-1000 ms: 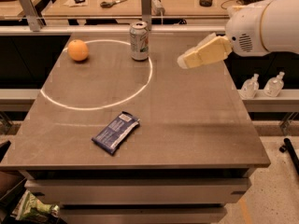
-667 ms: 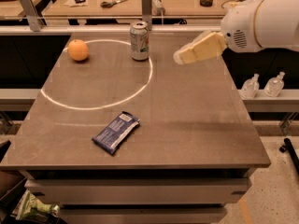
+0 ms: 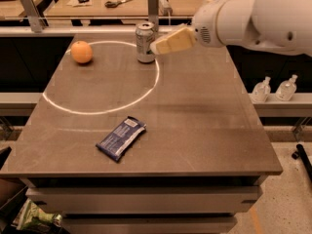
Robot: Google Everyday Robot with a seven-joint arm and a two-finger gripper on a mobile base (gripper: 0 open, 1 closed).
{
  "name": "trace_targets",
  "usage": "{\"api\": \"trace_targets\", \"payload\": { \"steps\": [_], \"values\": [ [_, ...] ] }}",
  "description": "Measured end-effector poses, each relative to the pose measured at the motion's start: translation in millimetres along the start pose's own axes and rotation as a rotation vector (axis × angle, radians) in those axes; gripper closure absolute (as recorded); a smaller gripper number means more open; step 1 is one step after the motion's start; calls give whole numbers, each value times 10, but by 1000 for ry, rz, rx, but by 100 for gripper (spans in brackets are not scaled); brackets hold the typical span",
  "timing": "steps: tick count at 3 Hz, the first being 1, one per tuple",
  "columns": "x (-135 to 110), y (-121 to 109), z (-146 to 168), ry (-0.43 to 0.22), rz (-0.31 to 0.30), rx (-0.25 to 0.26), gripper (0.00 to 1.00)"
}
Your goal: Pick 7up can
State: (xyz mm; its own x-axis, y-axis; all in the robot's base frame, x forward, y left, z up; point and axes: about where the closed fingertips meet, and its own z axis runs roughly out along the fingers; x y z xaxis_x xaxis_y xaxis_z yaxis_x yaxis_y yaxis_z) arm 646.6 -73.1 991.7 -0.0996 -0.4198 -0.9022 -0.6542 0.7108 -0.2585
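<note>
The 7up can [image 3: 145, 43] stands upright near the far edge of the brown table [image 3: 195, 116], silvery body with a metal top. My gripper [image 3: 157, 46] comes in from the right on a bulky white arm. Its cream-coloured fingers [image 3: 173, 40] point left, and their tips sit just right of the can, higher than its top and not yet close to touching it. Nothing is held between them as far as I can see.
An orange [image 3: 81, 51] rests at the far left of the table. A flat blue snack packet [image 3: 121, 137] lies near the front. A white ring of light [image 3: 100, 77] marks the tabletop. Two small bottles [image 3: 276, 88] stand on a shelf to the right.
My arm has swung left along the far side of the table, carrying the gripper from well right of the can to just right of it. The can, orange and packet have not moved.
</note>
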Motion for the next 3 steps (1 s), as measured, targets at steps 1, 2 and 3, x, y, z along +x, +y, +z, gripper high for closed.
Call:
{"api": "trace_targets", "payload": {
  "steps": [1,2,3],
  "values": [
    [-25,0,436,-66,37,3,0],
    [-12,12,818,-118,80,-10,0],
    [63,24,1126,-151,134,-27,0]
  ]
}}
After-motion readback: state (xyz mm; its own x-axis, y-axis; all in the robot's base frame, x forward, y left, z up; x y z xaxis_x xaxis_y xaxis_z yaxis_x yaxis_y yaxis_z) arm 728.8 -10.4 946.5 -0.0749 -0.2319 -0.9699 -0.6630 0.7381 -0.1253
